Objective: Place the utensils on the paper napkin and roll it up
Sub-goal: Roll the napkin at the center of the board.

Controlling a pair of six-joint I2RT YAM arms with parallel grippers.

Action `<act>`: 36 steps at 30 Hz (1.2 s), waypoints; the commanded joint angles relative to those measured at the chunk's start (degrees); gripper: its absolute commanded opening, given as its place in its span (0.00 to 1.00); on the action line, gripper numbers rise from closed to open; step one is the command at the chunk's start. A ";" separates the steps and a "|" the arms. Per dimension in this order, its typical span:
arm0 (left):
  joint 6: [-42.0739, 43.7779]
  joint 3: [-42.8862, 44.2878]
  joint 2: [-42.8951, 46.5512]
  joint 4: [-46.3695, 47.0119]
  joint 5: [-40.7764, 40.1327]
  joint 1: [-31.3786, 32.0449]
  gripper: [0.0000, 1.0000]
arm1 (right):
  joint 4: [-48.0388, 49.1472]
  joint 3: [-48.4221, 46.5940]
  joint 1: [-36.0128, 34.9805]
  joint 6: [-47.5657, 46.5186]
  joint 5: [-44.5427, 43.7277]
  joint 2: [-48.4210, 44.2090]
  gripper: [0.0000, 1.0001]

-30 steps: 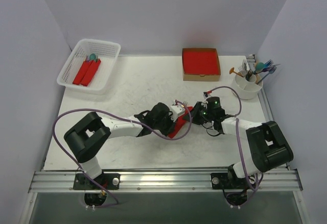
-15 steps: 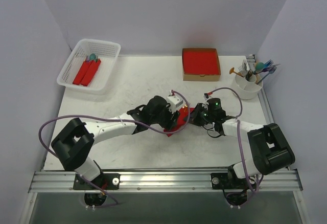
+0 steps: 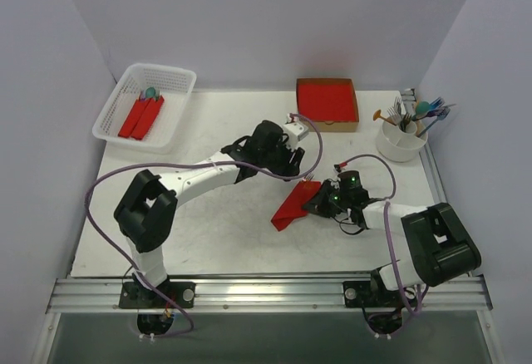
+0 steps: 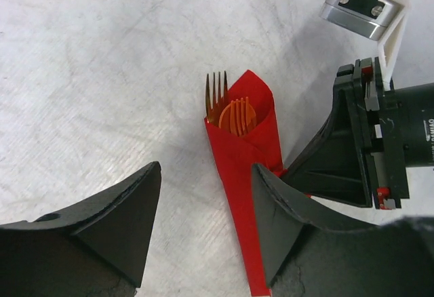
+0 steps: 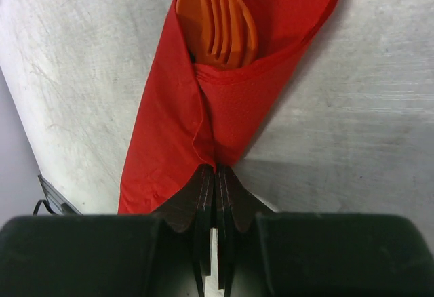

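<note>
The paper napkin lies on the bench as a slim red roll. It slants from near-left to far-right, and the orange utensils poke out of its far end. The right tool is pinched tight on the roll's side fold, partway along its length. The left tool hangs above with its jaws spread wide, holding nothing, and the roll runs lengthwise below the gap. The right arm is plainly the nearer one.
</note>
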State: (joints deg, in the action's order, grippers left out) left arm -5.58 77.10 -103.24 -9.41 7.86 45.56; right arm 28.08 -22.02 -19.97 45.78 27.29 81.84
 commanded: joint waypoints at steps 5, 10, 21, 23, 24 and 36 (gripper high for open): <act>4.96 8.76 -7.23 -4.03 4.10 2.60 0.66 | -0.57 1.36 -0.25 -1.04 -1.62 -3.27 0.00; 7.51 13.50 -11.98 -7.64 4.80 3.83 0.68 | -0.65 1.54 -0.07 -1.48 -1.80 -3.71 0.00; 7.61 21.33 -20.59 -14.93 2.43 5.06 0.72 | -1.27 1.54 0.19 -1.83 -1.80 -4.59 0.00; 7.69 21.86 -21.12 -15.03 1.90 5.15 0.80 | -1.36 1.63 0.19 -1.83 -1.80 -4.76 0.00; 7.69 21.69 -21.12 -14.50 1.99 5.33 0.84 | -1.44 1.63 0.19 -1.92 -1.80 -4.76 0.00; 7.34 24.15 -24.11 -14.94 3.04 5.86 0.88 | -1.71 1.72 0.19 -1.66 -1.89 -5.38 0.00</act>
State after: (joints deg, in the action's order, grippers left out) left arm 1.30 98.15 -125.93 -23.90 10.68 50.70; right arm 27.27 -20.60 -19.90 44.86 26.11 78.37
